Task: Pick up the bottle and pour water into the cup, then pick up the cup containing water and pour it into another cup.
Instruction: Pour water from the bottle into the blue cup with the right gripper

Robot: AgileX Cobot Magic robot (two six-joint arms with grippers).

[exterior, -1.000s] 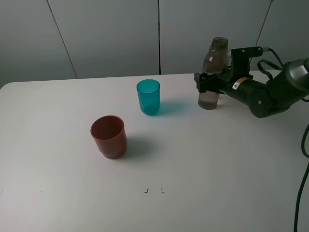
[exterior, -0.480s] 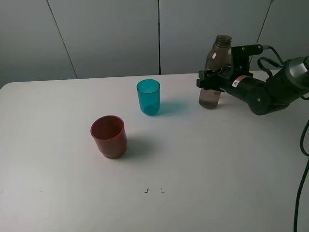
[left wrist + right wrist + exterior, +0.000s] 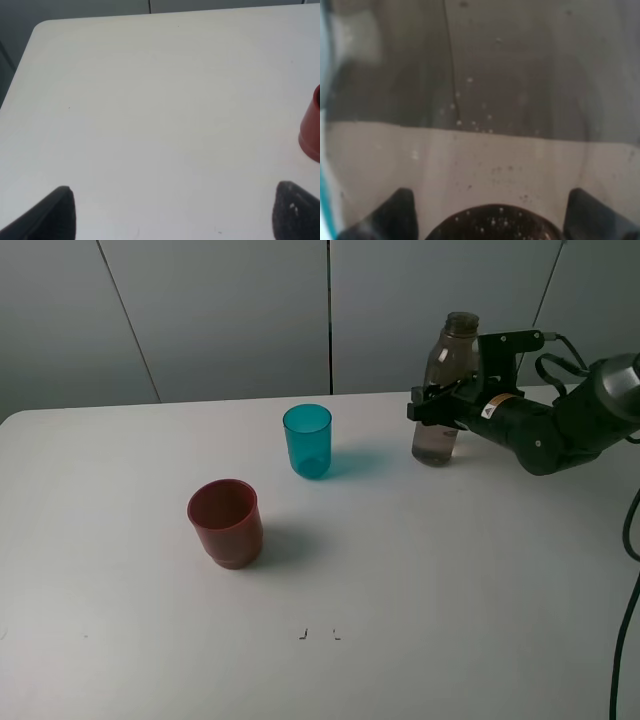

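Note:
The smoky grey-brown bottle (image 3: 452, 352) stands at the back right of the white table (image 3: 420, 570), with water in its lower part. My right gripper (image 3: 432, 408) is shut on the bottle's middle from the right. In the right wrist view the bottle (image 3: 485, 100) fills the picture between the fingertips (image 3: 395, 215). The teal cup (image 3: 307, 440) stands left of the bottle, apart from it. The red cup (image 3: 226, 522) sits nearer the front left and shows at the edge of the left wrist view (image 3: 312, 127). My left gripper (image 3: 175, 217) is open over bare table.
A black cable (image 3: 628, 570) hangs along the right edge. Two small dark marks (image 3: 318, 633) lie on the table near the front. The table's rounded far corner (image 3: 40, 27) shows in the left wrist view.
My right gripper has closed on the bottle, which shifted slightly to the right. Both cups stayed where they were.

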